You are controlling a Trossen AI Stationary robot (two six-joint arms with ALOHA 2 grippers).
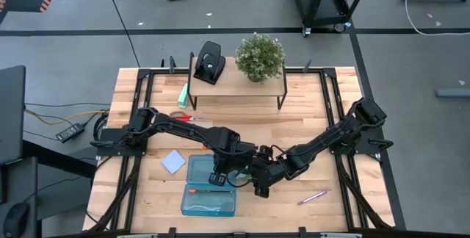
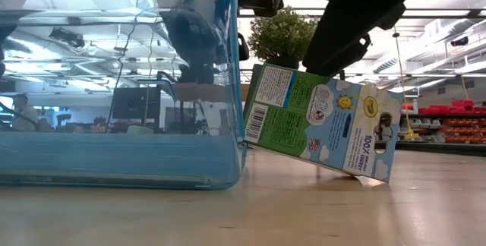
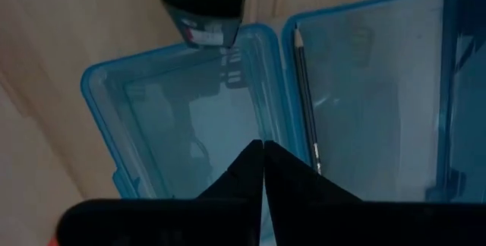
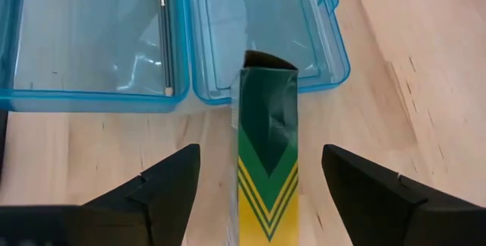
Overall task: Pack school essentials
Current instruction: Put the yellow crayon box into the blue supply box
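While right gripper [image 4: 258, 178] is hanging wide open astride tilted crayon box [image 2: 323, 121] just beside blue case [image 1: 209, 186], left gripper [image 3: 263, 155] is hovering shut over case; box risks tipping flat against case wall.

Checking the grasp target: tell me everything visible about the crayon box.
The crayon box is printed cardboard: green and yellow chevrons on one face, a green panel with barcode and a blue-and-white cartoon panel on another. It is tilted, one lower corner on the wooden table, its raised end leaning by the rim of the clear blue case. The right gripper straddles it, open, fingers off its sides.
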